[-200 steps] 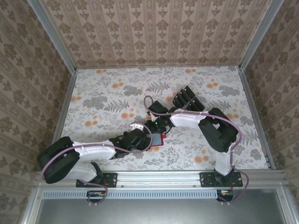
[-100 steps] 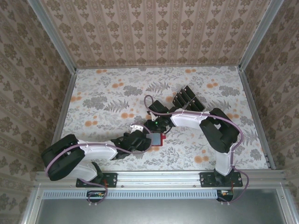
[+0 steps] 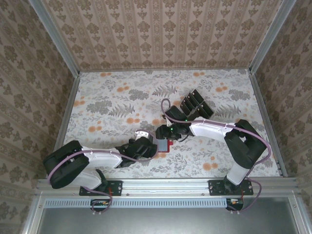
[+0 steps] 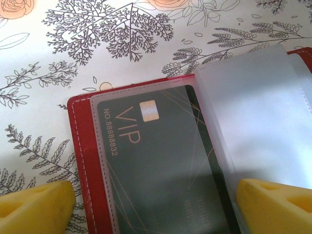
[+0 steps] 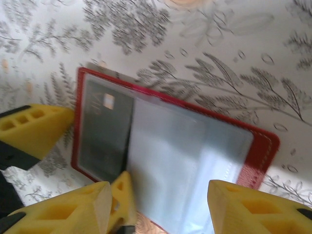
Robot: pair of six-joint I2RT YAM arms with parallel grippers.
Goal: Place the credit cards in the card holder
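Note:
The red card holder point(image 4: 80, 146) lies open on the flowered table, also seen as the card holder point(image 3: 164, 145) and the card holder point(image 5: 263, 146). A black VIP card point(image 4: 156, 161) sits inside its left clear sleeve, and pale empty sleeves point(image 5: 190, 165) fan over the right half. My left gripper point(image 4: 156, 209) is open, one fingertip off the holder's left edge, the other on the sleeves. My right gripper point(image 5: 161, 209) hovers open over the sleeves. The left gripper point(image 3: 148, 145) and right gripper point(image 3: 162, 132) meet at the holder. The remaining black credit cards point(image 3: 195, 103) lie in a fanned row behind.
Patterned walls and a metal frame point(image 3: 68, 117) enclose the table on three sides. The two arms crowd the middle near the front edge. In the right wrist view the left gripper's yellow fingers point(image 5: 34, 129) stand close beside mine.
The right arm has swung its elbow out to the right and its gripper has drawn back slightly from the holder. The left arm and the holder have hardly moved.

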